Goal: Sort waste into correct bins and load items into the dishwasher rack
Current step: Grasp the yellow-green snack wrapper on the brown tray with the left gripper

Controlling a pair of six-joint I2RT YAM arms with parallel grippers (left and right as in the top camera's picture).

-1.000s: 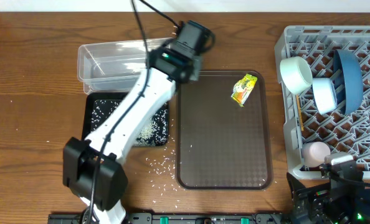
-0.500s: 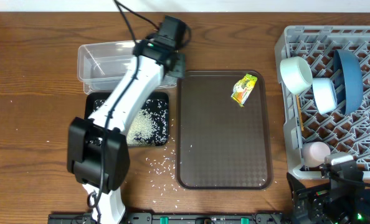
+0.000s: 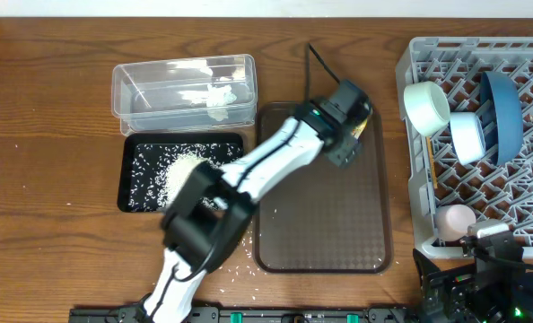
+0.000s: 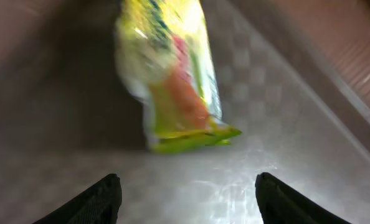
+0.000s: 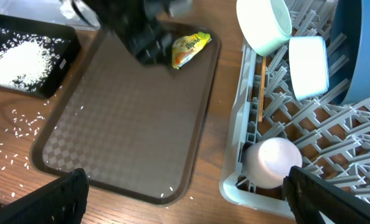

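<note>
The green-and-yellow snack wrapper (image 4: 172, 74) lies on the brown serving tray (image 3: 320, 224), near its far right corner. My left gripper (image 4: 188, 193) hovers just short of it, open and holding nothing. A crumpled white tissue (image 3: 220, 97) rests in the clear tub (image 3: 127, 90). Rice (image 3: 172, 170) is heaped in the black tray (image 3: 125, 193). The dishwasher rack (image 3: 410, 54) holds a pale green bowl (image 3: 425, 106), a white-and-blue bowl (image 3: 468, 136), a blue bowl (image 3: 502, 103), a pink cup (image 3: 455, 218) and chopsticks (image 5: 260, 93). My right gripper (image 5: 188, 196) is open above the table's front edge, at the rack's near left corner.
Loose rice grains (image 3: 231, 238) are scattered on the wood between the black tray and the brown tray. My left arm (image 3: 249, 175) stretches diagonally over the black tray's right end and the brown tray's left side.
My left arm swung right from the clear tub to the wrapper on the brown tray. Its jaws opened, and the tissue now lies in the tub. The right arm stayed still.
</note>
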